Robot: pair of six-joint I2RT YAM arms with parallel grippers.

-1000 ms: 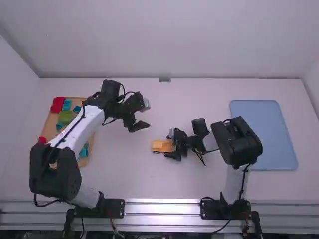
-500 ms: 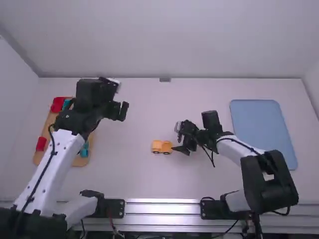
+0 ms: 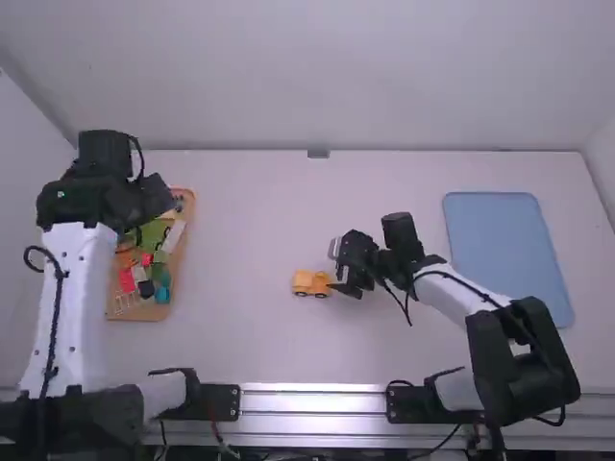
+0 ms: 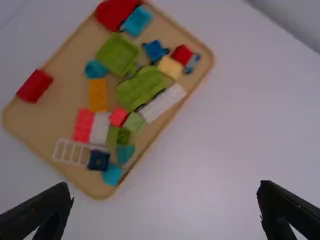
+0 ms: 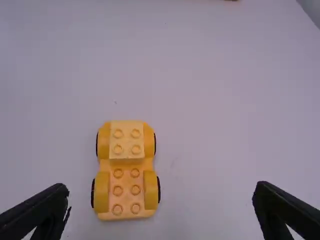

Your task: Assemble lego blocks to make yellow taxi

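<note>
- The white counter lies under everything, with the robot's arms reaching over it from the near edge.
- The left arm stretches up the left side; the right arm bends in toward the middle.
- A blue tray lies flat at the far right.
- A tan tray of mixed blocks lies at the left, partly beneath the left arm in the high view.
- The left pincer is over by the tan tray, its fingers spread wide, with nothing between them.
- The right pincer is just beside the yellow car near the middle of the counter, its fingers wide apart and gripping nothing.
- The yellow car sits upright on its four dark-rimmed wheels; a raised block with four studs tops one end, and six studs show on the lower part.
- In the tan tray, a lime vehicle piece lies against a long white block.
- A white ladder piece is near one end of that tray, touching a navy block.
- An orange block lies flat in the tray.
- A pale yellow block lies beside the lime piece.
- A small red block sits farther along.
</note>
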